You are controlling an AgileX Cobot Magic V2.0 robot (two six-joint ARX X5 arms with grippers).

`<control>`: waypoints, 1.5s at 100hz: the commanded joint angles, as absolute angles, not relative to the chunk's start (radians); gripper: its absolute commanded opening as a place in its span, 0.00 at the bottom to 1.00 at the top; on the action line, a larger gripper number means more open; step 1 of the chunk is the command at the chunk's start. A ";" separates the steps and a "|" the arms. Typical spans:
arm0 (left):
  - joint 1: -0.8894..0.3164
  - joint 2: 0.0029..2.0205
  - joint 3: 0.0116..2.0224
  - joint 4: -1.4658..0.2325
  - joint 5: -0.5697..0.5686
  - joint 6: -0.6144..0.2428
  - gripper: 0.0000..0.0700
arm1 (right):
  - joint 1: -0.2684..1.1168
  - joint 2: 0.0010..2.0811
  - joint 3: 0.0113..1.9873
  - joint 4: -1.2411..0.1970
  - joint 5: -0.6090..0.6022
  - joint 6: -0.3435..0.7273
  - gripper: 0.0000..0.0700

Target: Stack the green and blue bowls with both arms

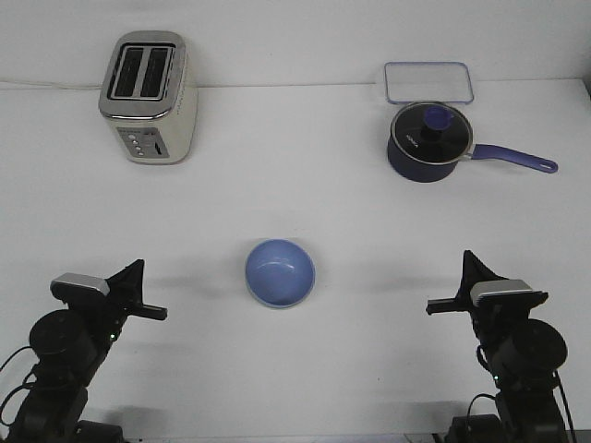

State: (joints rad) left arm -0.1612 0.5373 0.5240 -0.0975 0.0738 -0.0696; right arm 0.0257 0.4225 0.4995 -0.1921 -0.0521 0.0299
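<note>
One light periwinkle-blue round matte bowl (pixel 280 272) rests on the white surface (pixel 295 194) between my left fingers (pixel 148 309) and right fingers (pixel 441 305), both grippers empty, whether open or shut unclear

Plain white worktop (pixel 295 212) fills nearly the whole front view, matte, evenly lit, with only soft faint shadows. Along the far edge it meets a white back wall (pixel 295 37) at a thin seam, well beyond both tools. A thin pale cord (pixel 46 85) runs along that seam, far ahead of the left tool.
</note>
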 commanded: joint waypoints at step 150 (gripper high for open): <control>-0.141 0.405 0.448 0.066 0.070 -0.039 0.01 | 0.028 0.426 0.509 -0.179 -0.052 0.025 0.01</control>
